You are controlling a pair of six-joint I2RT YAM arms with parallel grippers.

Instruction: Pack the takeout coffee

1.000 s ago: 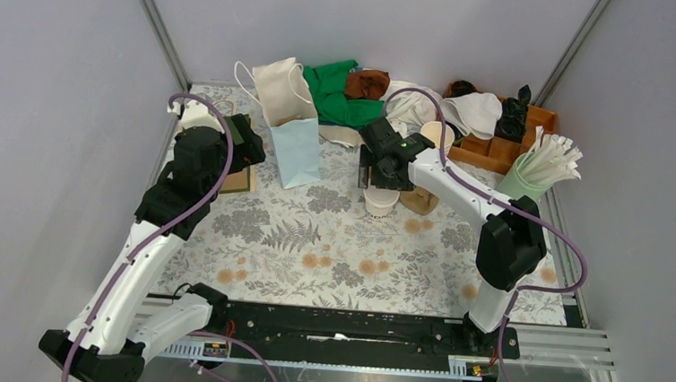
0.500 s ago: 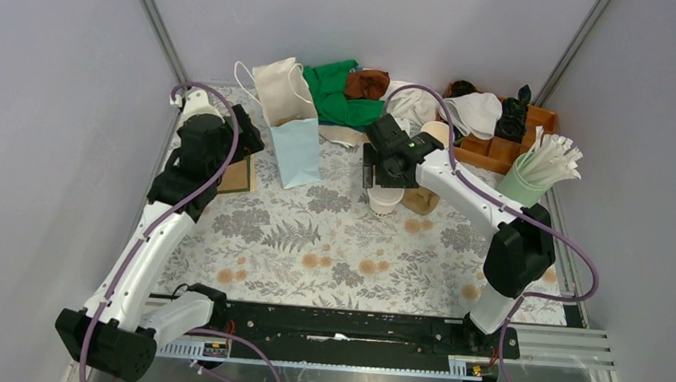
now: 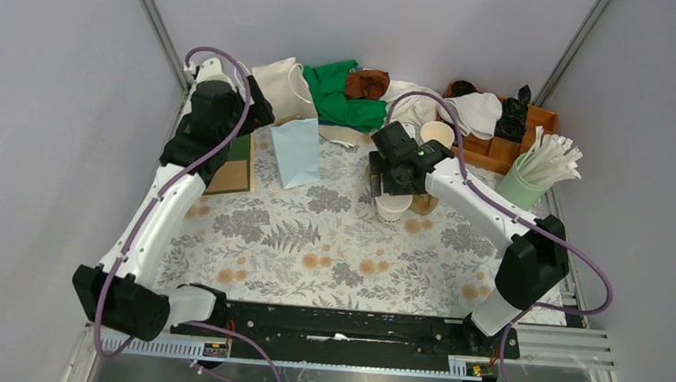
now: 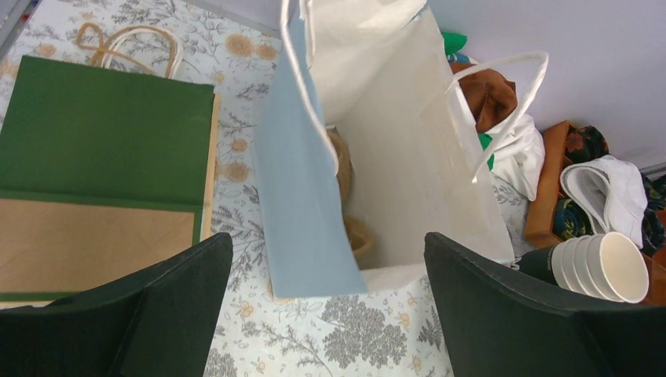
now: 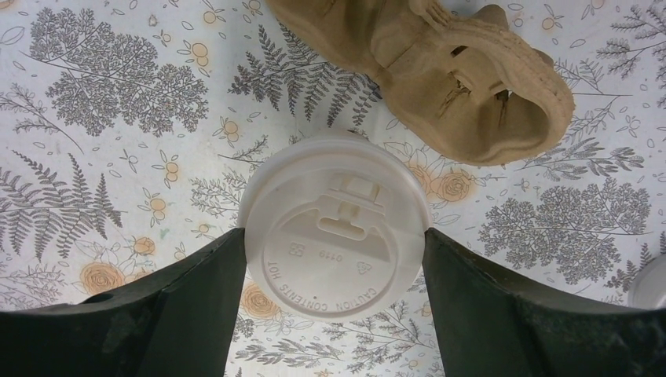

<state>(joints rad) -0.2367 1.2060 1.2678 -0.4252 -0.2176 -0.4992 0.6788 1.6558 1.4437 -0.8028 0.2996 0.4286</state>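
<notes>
Right wrist view: takeout coffee point(image 5: 336, 229) seen lid-up, white lid with sip tab, dead centre between the fingers. Right gripper point(image 5: 334, 239) is spread wide but clamped on it, one finger against each side of the lid rim. Can't tell if the base sits on the cloth or is raised. Brown pulp tray point(image 5: 440, 71) lies just beyond the cup, close, not clearly touching.

Top view: cup is centre-right on the floral tablecloth point(image 3: 313, 243), well apart from the paper bag point(image 3: 294, 147), which stands to its left.

Left wrist view: bag upright, mouth open, white with a pale blue side, handles up. Something brown shows low inside, can't tell what. Left gripper point(image 4: 326, 251) is just left of the bag, pointing toward it, fingers spread wide, holding nothing. Flat green-and-brown bag point(image 4: 102, 133) lies on the cloth left of it. Stack of lidless cups point(image 4: 605, 267) stands upright to the right.
</notes>
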